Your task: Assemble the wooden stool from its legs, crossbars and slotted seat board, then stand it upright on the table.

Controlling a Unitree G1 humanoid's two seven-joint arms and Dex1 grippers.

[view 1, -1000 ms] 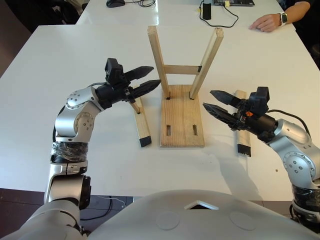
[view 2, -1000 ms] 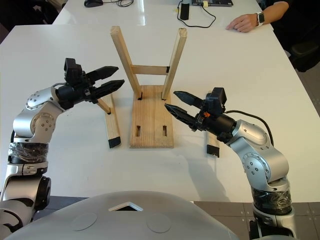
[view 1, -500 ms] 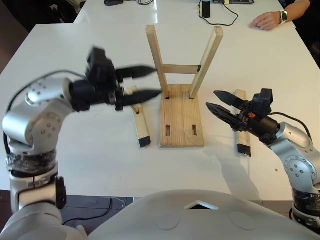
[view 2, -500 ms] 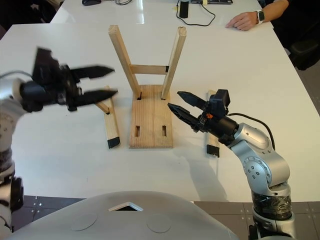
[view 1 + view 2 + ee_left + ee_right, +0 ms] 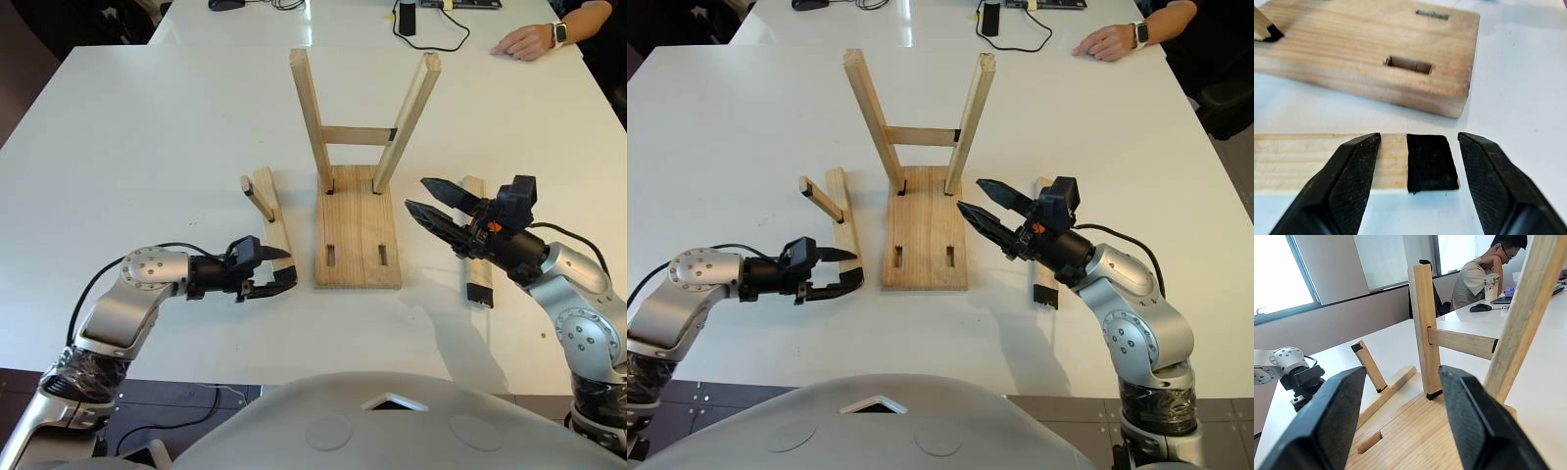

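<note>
Wooden leg (image 5: 1420, 161): black end sits between jaws of spread left pincer (image 5: 290, 268).

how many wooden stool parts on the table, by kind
seat board: 1
legs: 4 (two standing in the board, two lying flat)
crossbars: 2
total: 7

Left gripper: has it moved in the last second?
Yes. The left gripper has come down toward the robot, from beside the upright legs to the near end of the loose leg, left of the seat board.
</note>
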